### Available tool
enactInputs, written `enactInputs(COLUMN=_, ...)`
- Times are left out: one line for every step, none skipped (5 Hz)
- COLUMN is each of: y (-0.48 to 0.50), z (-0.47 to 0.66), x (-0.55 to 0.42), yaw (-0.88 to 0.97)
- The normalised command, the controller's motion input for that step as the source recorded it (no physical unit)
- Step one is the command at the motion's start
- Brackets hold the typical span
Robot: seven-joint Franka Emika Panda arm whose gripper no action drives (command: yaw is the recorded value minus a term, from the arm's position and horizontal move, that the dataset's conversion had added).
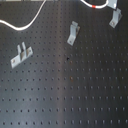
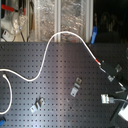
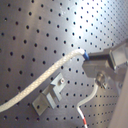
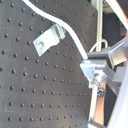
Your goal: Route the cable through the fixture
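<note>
Cable is what we're tracking. In the first exterior view, we're seeing it curving across the top of the black pegboard, red band near the top edge, just beside the fixture; the slanted bracket and two-pronged bracket are sitting well apart from it.

In the second exterior view, we're seeing the cable arcing down to the gripper by the fixture.

In the first wrist view, the fingers are pinching the cable end, fixture close by.

In the second wrist view, the cable is passing beside the fixture.
</note>
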Motion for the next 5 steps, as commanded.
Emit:
enactInputs(y=-0.001, z=0.05, x=-0.001, yaw=0.0)
enactInputs(y=-0.044, z=0.49, x=0.04, yaw=0.24)
enactInputs(y=-0.124, z=0.66, x=0.037, yaw=0.16)
enactInputs(y=-0.083, z=0.58, x=-0.069, yaw=0.17)
enactInputs(y=-0.207, z=0.5, x=-0.249, yaw=0.06)
